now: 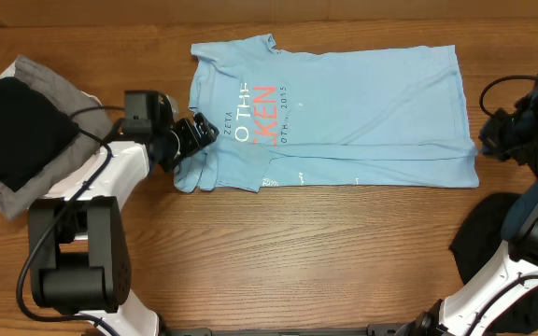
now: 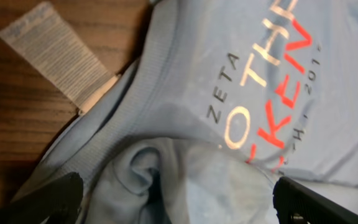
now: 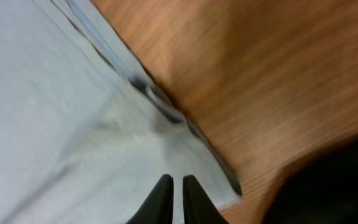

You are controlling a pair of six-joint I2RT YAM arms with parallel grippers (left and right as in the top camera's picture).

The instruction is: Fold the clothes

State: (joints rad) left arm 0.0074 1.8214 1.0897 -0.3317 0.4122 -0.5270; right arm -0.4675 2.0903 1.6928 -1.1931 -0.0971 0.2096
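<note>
The light blue T-shirt (image 1: 362,103) lies sideways across the far middle of the table, lettering up, with its near long edge folded over. My left gripper (image 1: 194,138) is at the shirt's left near corner. In the left wrist view (image 2: 179,199) its jaws are wide open around a bunched fold of the shirt (image 2: 185,81). My right gripper (image 1: 490,133) is at the shirt's right edge. In the right wrist view (image 3: 177,186) its fingers are together just above the shirt's hem corner (image 3: 55,112), with no cloth seen between them. A black garment (image 1: 12,126) lies at the far left.
The black garment rests on a grey cloth (image 1: 35,70) in a pile. Another black cloth (image 1: 488,243) lies at the right near the right arm's base and shows in the right wrist view (image 3: 334,186). A white printed care label sticks out from the shirt.
</note>
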